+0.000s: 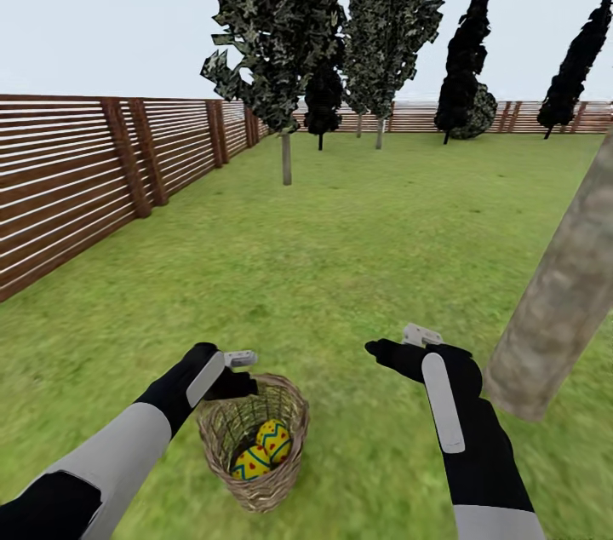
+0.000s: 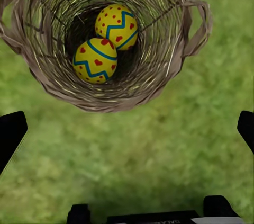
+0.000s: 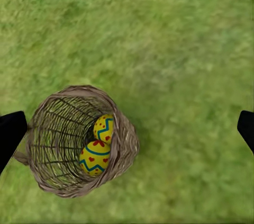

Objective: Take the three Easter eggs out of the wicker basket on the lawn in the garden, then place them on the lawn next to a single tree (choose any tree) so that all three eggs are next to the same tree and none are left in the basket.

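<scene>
Wicker basket (image 2: 106, 38) holds two eggs (image 2: 95, 60) (hearts visible) — trunk (image 1: 562, 293) head-view.

Wide open grass (image 1: 358, 242) everywhere, mottled green, running flat to the far end. Brown slatted wooden fence (image 1: 94, 174) down the left side, then turning across the far edge. Couple of thin-trunked leafy trees (image 1: 285, 37) in the middle distance, dark narrow cypress types (image 1: 464, 54) far right near the fence. Thick grey-brown trunk (image 1: 562, 293) leaning into view near right. Pale, hazy sky (image 1: 94, 3) overhead, soft even daylight.
</scene>
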Tool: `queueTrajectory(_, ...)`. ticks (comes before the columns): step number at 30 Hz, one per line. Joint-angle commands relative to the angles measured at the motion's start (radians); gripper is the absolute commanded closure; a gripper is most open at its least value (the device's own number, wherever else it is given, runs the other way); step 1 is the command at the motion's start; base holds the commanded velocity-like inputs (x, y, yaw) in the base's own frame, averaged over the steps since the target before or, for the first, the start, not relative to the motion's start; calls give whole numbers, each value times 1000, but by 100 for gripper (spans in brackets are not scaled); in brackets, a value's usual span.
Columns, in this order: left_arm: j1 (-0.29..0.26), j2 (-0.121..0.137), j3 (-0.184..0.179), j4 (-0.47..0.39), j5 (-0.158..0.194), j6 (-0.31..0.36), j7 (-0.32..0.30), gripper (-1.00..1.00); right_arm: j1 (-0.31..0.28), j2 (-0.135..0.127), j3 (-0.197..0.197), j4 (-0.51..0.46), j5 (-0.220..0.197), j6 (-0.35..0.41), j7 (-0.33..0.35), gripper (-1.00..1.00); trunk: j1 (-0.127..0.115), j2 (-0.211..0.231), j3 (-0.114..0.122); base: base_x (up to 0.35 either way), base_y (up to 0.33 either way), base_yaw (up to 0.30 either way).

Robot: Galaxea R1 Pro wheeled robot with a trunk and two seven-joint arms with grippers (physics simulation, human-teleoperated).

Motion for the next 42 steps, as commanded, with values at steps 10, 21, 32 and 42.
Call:
queueTrajectory(10, -1, 1, -7, 0, 9, 2, 8, -100, -1, 0, -3, 0, -16, 3, -9, -100, 0, -1, 8, 22, 287, -173)
queueTrajectory(21, -1, 1, -8, 0, 9, 2, 8, -100, -1, -1, -4, 1, -16, 3, -9, -100, 0, -1, 19, 84, 129, -191)
queueTrajectory(32, -1, 1, -9, 0, 9, 2, 8, -100, -1, -1, -5, 1, -16, 3, -9, -100, 0, -1, 27, 3, 61, -137)
queueTrajectory(42, -1, 1, -9, 0, 7, 2, 8, -100, -1, -1, -5, 1, -16, 3, -9, -100, 0, -1, 34, 0, 133, -129)
